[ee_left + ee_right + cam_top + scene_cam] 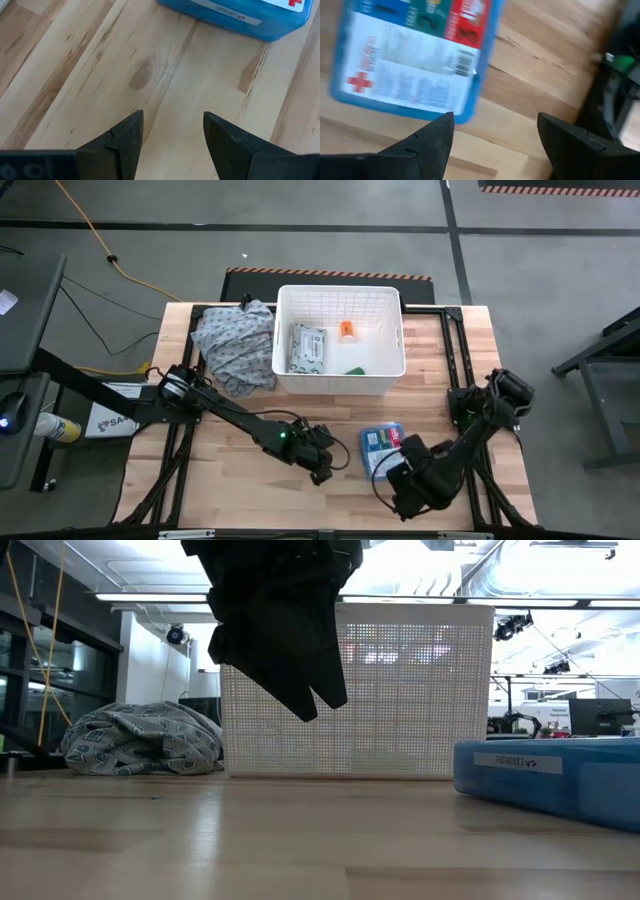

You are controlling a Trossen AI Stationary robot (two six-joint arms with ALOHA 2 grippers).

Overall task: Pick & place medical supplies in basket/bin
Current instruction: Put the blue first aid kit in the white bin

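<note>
- the white basket point(340, 385) stands at the far middle of the table point(230, 480), and it serves as the landmark here.
- inside the basket lie the grey-white wipes pack point(307, 347) by its left wall, the orange bottle point(347, 331) near its middle, and a green tube point(355, 370) by its near wall; no white tube can be made out.
- the blue box point(381, 448) is still outside, flat on the table on the near side of the basket, well apart from it.
- the left gripper point(322, 463) hangs near the table, nearer than the basket and just left of the blue box, fingers point(127, 132) spread and holding nothing.
- the right gripper point(495, 137) hovers over the near edge of the blue box, its jaws spread and empty too.
- a grey cloth heap point(235, 345) lies against the basket's left side.
- judged from this, most supplies are in; the blue box looks like the last item left to grasp and carry over.
</note>
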